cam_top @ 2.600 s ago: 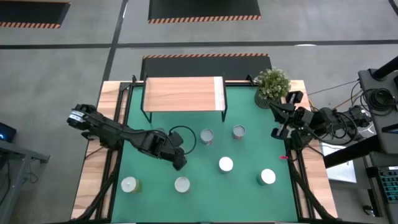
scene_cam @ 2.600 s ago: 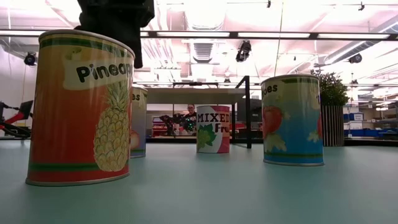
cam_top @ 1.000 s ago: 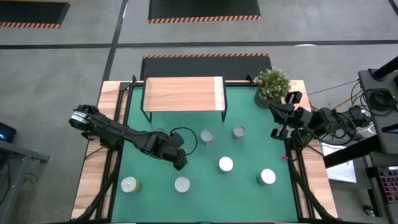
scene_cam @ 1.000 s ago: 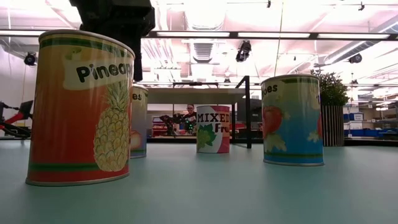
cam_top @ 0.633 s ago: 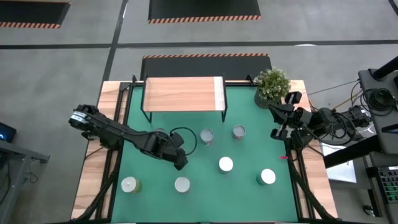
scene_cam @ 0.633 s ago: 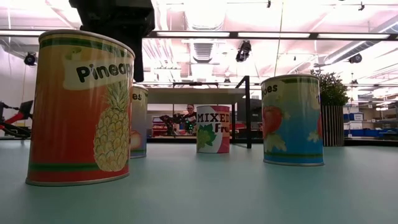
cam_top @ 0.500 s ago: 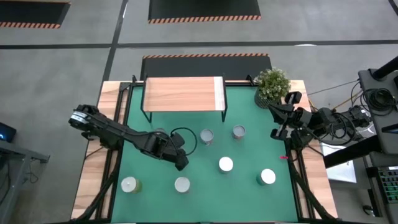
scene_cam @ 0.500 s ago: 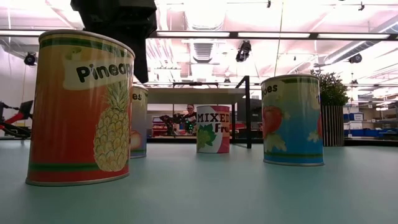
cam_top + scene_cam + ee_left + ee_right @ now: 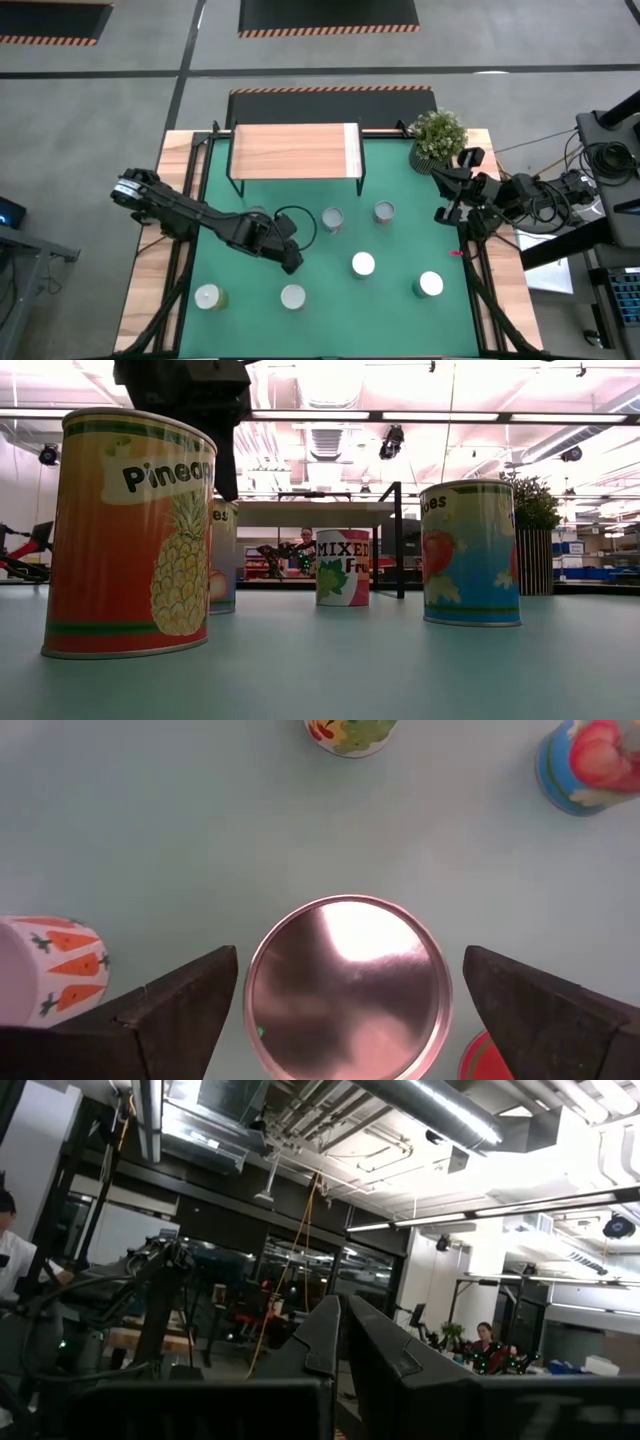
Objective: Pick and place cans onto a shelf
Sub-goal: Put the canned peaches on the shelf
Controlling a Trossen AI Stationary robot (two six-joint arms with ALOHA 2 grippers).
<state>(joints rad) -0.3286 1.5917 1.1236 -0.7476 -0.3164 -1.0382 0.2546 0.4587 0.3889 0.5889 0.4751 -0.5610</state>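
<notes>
1. The green surface [image 9: 400, 240] carries the wooden shelf [image 9: 294, 151] at its back edge, bare on top, and a potted plant [image 9: 438, 135] in the corner.
2. From above, six cans show: [image 9: 332, 219], [image 9: 384, 211], [image 9: 363, 264], [image 9: 430, 284], [image 9: 207, 297]; a seventh [image 9: 292, 296] sits just ahead of the left gripper [image 9: 291, 263].
3. Only the left wrist view shows that gripper's jaws wide apart, straddling the seventh can's silver lid [image 9: 343, 988], gripping nothing.
4. Only the low view reads labels: pineapple [image 9: 135, 532], mixed fruit [image 9: 342, 567].
5. The right gripper [image 9: 443, 213] waits at the surface's right edge, jaws closed and empty.
</notes>
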